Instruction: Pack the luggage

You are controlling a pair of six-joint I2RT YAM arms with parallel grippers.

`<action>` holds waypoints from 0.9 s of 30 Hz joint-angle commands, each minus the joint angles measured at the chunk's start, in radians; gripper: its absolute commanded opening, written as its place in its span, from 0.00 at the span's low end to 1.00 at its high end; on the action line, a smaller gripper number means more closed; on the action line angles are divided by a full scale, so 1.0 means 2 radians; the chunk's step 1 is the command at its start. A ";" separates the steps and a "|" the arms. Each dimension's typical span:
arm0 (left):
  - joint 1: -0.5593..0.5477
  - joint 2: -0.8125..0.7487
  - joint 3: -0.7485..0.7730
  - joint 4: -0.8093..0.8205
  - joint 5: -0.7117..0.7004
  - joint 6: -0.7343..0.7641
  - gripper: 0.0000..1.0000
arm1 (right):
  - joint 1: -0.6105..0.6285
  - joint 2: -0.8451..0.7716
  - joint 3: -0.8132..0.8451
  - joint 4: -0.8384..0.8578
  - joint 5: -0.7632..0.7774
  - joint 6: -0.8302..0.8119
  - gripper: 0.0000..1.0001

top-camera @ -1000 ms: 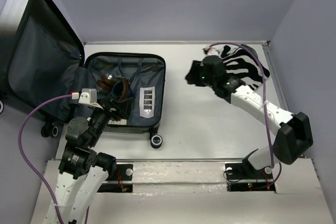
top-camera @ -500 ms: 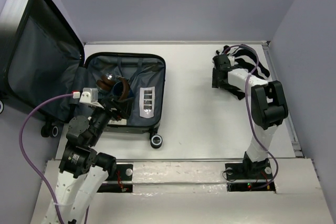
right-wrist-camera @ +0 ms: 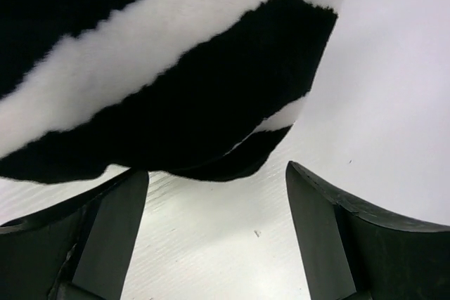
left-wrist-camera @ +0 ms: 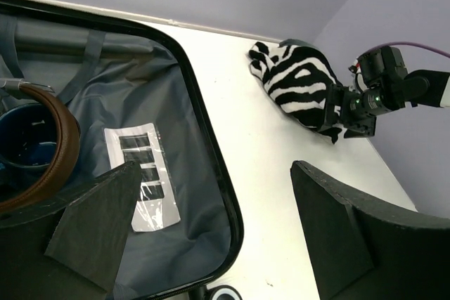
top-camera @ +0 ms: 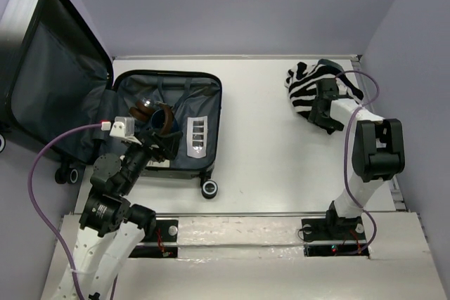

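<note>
Zebra-striped cloth (top-camera: 304, 82) on white table (top-camera: 260, 152)

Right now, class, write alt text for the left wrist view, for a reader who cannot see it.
An open suitcase with grey lining holds brown headphones. Beyond it, a zebra-striped cloth lies on the white table, the right arm at its edge. The left gripper frames the foreground, fingers open.

the luggage (top-camera: 184, 96), centre left, has dark grey lining and a black rim. inside lie brown headphones (top-camera: 166, 119), a dark blue container (left-wrist-camera: 24, 142) and a silvery white packet (top-camera: 197, 133) with black bars. upper right, a zebra-striped black and white cloth (top-camera: 304, 89) lies on the white table (top-camera: 260, 152). a purple cable (top-camera: 42, 166) loops at lower left.
</note>
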 commanded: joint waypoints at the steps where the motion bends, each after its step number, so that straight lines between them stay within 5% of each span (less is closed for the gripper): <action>1: -0.004 0.007 0.012 0.021 0.002 0.010 0.99 | -0.019 -0.009 -0.009 0.036 -0.067 0.012 0.83; 3: -0.004 0.007 0.012 0.021 0.002 0.010 0.99 | -0.028 0.007 -0.006 0.035 -0.080 0.002 0.82; 6: -0.003 0.008 0.012 0.022 0.001 0.009 0.99 | -0.028 0.017 -0.009 0.036 -0.123 -0.006 0.48; 7: -0.003 0.008 0.012 0.023 0.001 0.009 0.99 | -0.028 0.012 -0.021 0.041 -0.155 0.003 0.27; 8: -0.003 0.008 0.012 0.023 0.001 0.009 0.99 | -0.021 0.005 -0.032 0.048 -0.168 0.003 0.23; 19: -0.004 0.030 0.016 0.029 -0.004 0.003 0.99 | 0.238 -0.128 -0.128 0.104 -0.244 0.126 0.16; 21: -0.004 0.043 0.019 0.031 0.005 -0.007 0.99 | 0.259 -0.146 -0.129 0.102 -0.245 0.140 0.36; 22: -0.003 0.050 0.026 0.031 0.016 -0.009 0.99 | 0.259 -0.155 -0.131 0.101 -0.241 0.142 0.58; 24: -0.004 0.074 0.041 0.034 0.055 -0.021 0.99 | 0.259 -0.191 -0.133 0.087 -0.211 0.130 0.83; 27: -0.005 0.105 0.056 0.049 0.119 -0.045 0.99 | 0.254 -0.233 -0.120 0.054 -0.174 0.108 0.92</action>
